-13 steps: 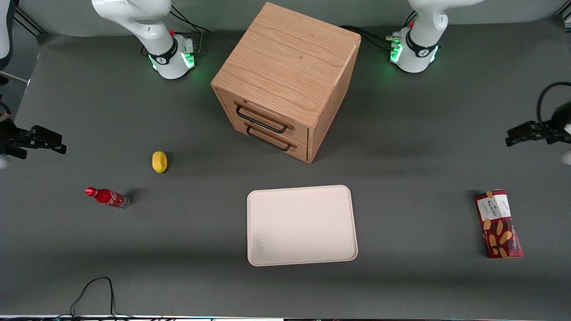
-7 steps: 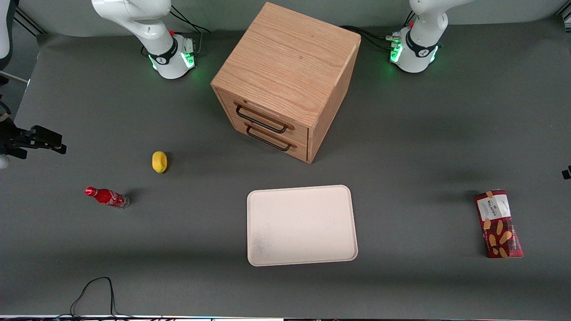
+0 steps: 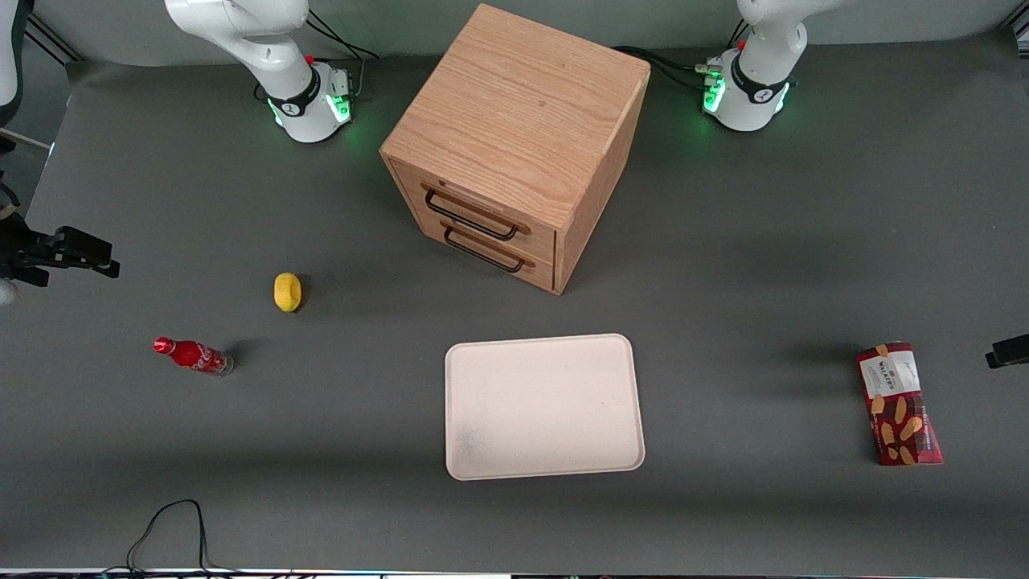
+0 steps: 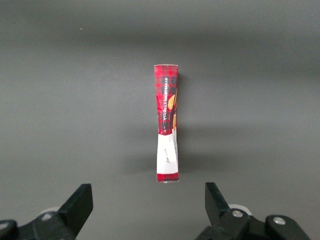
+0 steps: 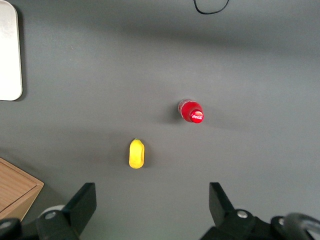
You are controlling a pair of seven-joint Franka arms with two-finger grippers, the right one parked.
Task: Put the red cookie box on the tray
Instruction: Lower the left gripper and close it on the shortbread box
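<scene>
Wrist view: gripper now hanging above the cookie box, fingers spread wide, holding nothing. Moved over from farther away a moment ago. Box not grabbed yet, still well apart from the tray.

Even, fairly bright overhead light, no glare on matte grey table. Soft shadows w/ blurred edges beside wooden cabinet & red cookie box. Gripper fingers spread, slightly soft up close; box sharp in wrist view.

The gripper is cut off at the frame edge, only its fingers showing
</scene>
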